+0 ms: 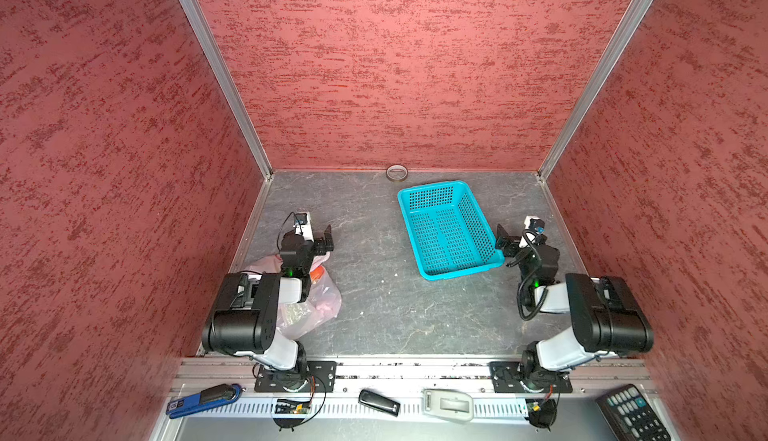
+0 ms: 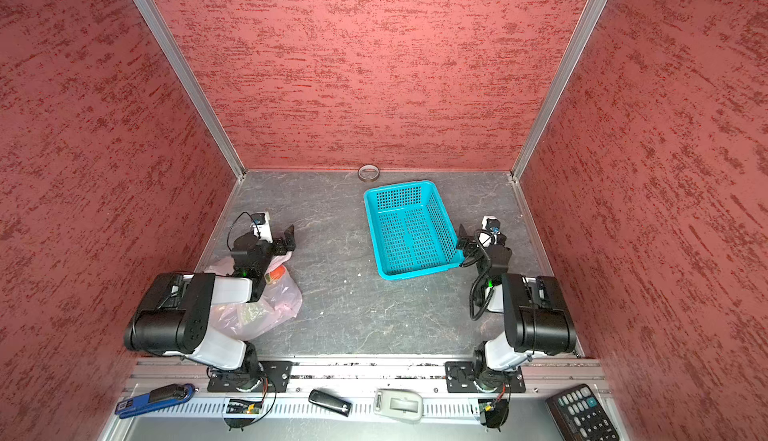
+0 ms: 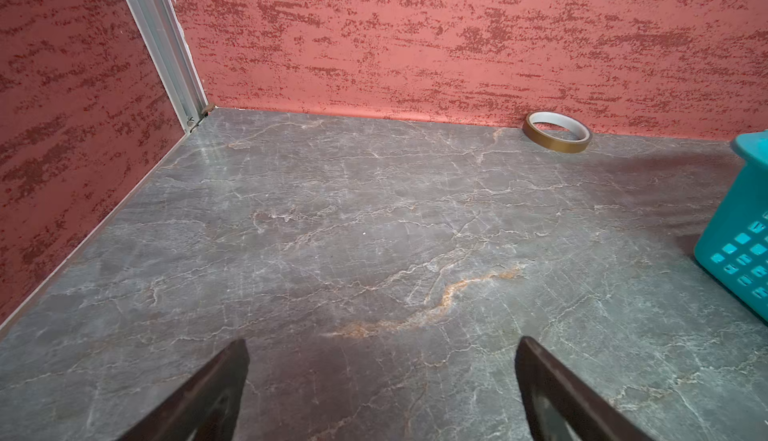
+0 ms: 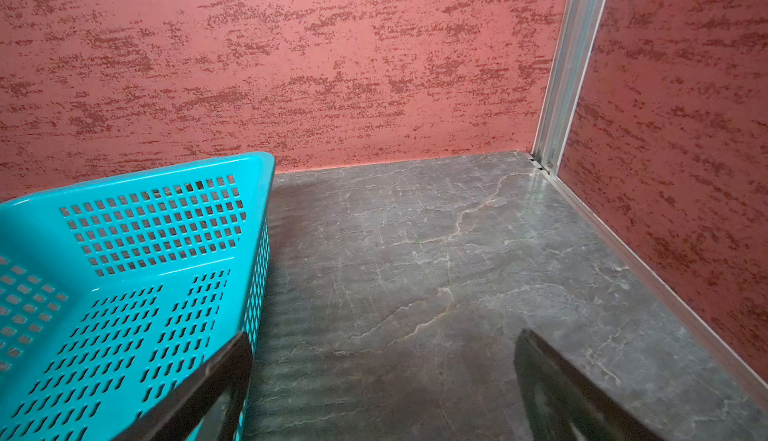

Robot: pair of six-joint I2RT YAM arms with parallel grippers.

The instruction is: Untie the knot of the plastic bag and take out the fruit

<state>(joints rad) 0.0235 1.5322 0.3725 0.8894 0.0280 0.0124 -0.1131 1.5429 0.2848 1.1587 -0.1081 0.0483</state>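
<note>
The pale pink plastic bag (image 1: 320,302) (image 2: 276,299) lies at the table's left side, partly under my left arm. Fruit shows through it: an orange piece (image 1: 318,272) (image 2: 277,273) and a greenish patch (image 2: 249,314). The knot is hidden by the arm. My left gripper (image 1: 328,237) (image 2: 289,237) (image 3: 382,343) hovers just beyond the bag, open, with bare table between its fingers. My right gripper (image 1: 505,237) (image 2: 465,240) (image 4: 382,339) is open and empty beside the basket's right wall.
A teal perforated basket (image 1: 432,187) (image 2: 399,187) (image 3: 744,227) (image 4: 145,177) stands empty at centre right. A tape roll (image 1: 397,172) (image 2: 368,172) (image 3: 557,131) lies against the back wall. Red walls enclose three sides. Small tools (image 1: 203,399) and a remote (image 1: 631,414) lie on the front rail.
</note>
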